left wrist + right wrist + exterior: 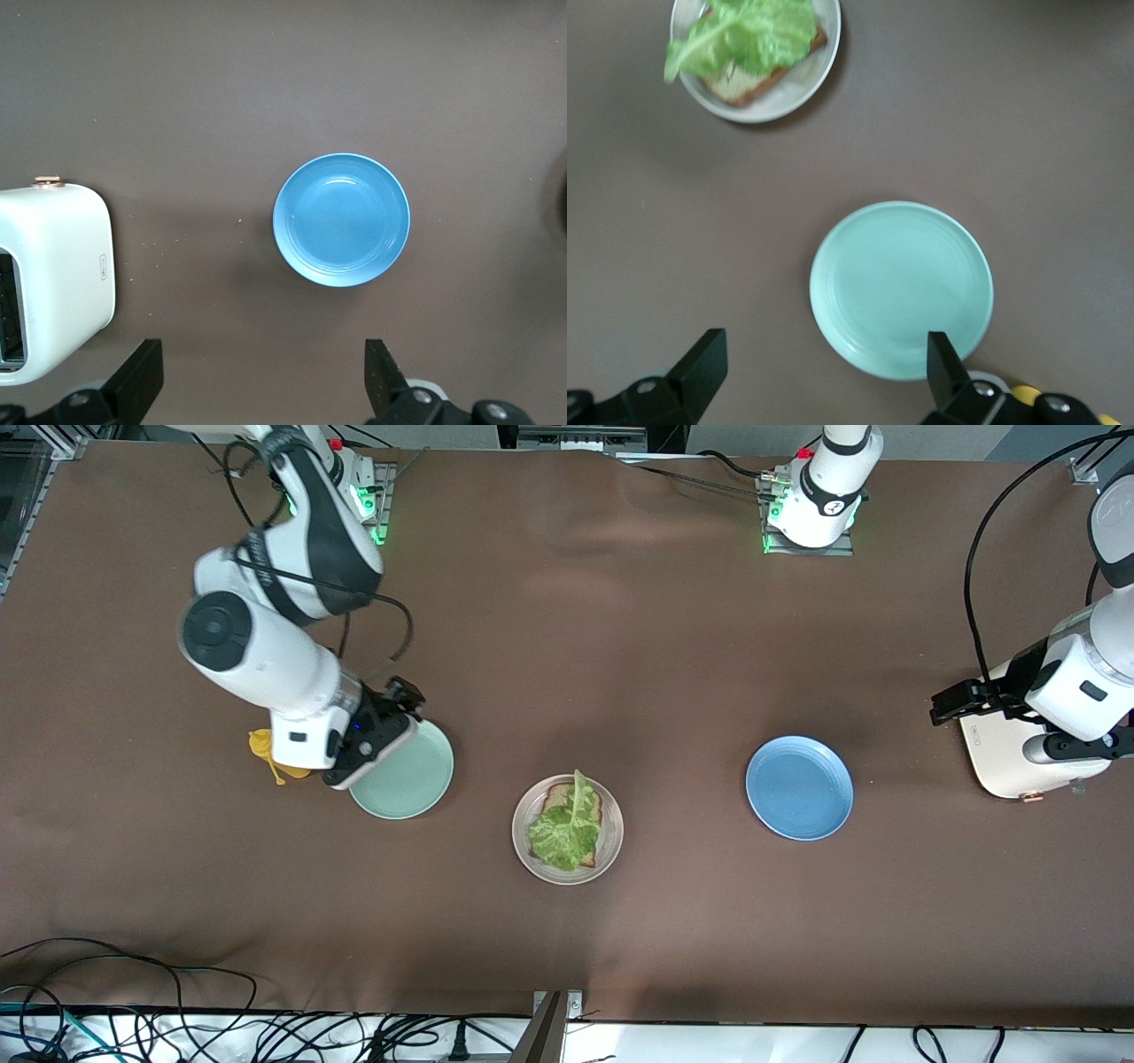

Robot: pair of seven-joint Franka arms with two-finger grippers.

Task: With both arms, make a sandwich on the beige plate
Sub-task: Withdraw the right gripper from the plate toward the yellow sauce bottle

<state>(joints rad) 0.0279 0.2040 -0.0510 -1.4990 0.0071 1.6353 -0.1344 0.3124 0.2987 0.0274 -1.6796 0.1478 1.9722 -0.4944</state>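
The beige plate (608, 856) sits mid-table, nearer the front camera than the other plates. On it lies a brown toast slice (557, 796) with a ruffled green lettuce leaf (567, 831) on top; the sandwich shows no upper slice. The right wrist view has the same plate (793, 93), toast (740, 84) and lettuce (744, 31). My right gripper (406, 695) (824, 359) hangs open and empty over the edge of the mint-green plate. Beside the toaster, my left gripper (943, 707) (263, 363) hangs open over bare table, holding nothing.
A mint-green plate (416, 775) (902, 288) lies toward the right arm's end and a blue plate (799, 786) (341, 219) toward the left arm's end, neither holding food. A pale toaster (1001, 757) (53, 266) stands under the left arm. A small yellow object (266, 748) lies by the mint plate.
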